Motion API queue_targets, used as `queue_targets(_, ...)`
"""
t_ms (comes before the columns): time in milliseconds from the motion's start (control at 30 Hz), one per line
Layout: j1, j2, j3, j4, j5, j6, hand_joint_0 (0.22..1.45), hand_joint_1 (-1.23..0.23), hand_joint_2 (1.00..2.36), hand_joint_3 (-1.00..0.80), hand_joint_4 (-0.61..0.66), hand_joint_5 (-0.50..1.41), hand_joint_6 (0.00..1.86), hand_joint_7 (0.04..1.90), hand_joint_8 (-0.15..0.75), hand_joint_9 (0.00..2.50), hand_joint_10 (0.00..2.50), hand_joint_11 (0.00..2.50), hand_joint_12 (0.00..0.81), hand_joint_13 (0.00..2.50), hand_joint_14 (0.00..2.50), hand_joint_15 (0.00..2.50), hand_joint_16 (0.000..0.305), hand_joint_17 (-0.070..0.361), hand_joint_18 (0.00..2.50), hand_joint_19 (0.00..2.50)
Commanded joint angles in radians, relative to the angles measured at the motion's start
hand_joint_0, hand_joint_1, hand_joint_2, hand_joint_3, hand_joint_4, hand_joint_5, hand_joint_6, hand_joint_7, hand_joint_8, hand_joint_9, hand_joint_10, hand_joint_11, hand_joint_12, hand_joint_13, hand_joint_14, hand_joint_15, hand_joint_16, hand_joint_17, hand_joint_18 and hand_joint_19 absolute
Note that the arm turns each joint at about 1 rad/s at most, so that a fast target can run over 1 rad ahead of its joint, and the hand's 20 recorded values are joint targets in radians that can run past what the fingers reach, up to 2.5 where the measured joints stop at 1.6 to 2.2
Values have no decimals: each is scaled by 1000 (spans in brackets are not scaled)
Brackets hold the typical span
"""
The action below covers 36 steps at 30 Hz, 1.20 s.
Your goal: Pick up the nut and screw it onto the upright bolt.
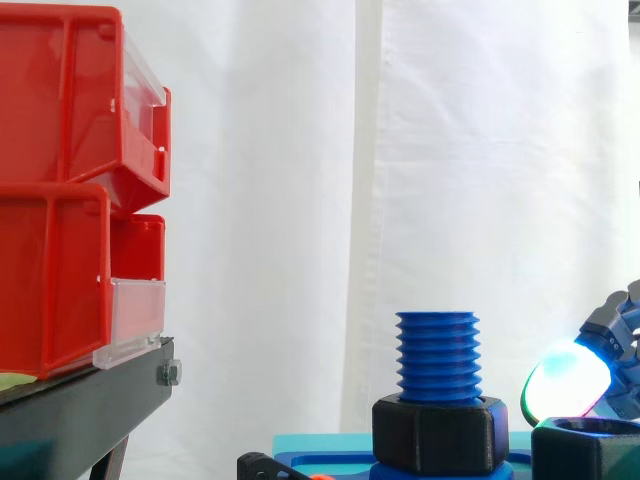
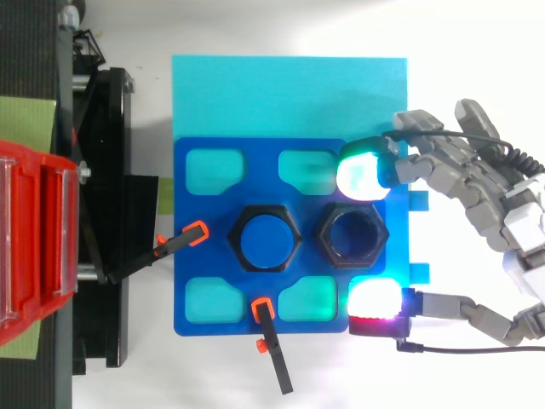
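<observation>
Far left: red bins (image 1: 60, 200) stacked on black stand (image 2: 102, 256). Mid-frame, top view: blue plate (image 2: 213, 221) on cyan sheet (image 2: 289, 94), w/ two orange-tipped clamps (image 2: 194, 233) at its left and lower edges. Blue bolt (image 1: 437, 355) stands upright at plate centre, a black base nut (image 1: 440, 435) round its foot. Just right of it the loose nut (image 2: 352, 237) lies flat on plate. Hand (image 2: 477, 187) comes in from right edge, fingers spread: glowing pads (image 2: 362, 175) sit one above, one below loose nut in frame, close but not gripping it.
</observation>
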Motion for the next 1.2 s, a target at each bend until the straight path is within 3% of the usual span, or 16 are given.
queue_targets(0,0,0,0,-6,0,1,417,-915,1000,-500,287,-255,503,816,324,215,0,0,401,96,0,0,52,118,0,0)
queue_targets(333,2,0,0,-2,0,-5,423,-910,1000,-500,285,-255,503,817,322,217,0,0,400,102,0,0,52,117,0,0)
queue_targets(533,11,0,0,0,-2,-24,421,-909,1000,-500,287,-255,503,821,324,218,0,0,401,103,0,0,52,117,0,0)
queue_targets(1167,6,-2,0,-2,-31,-30,413,-904,1000,-500,288,-253,502,829,329,215,0,0,405,104,0,0,53,119,0,0)
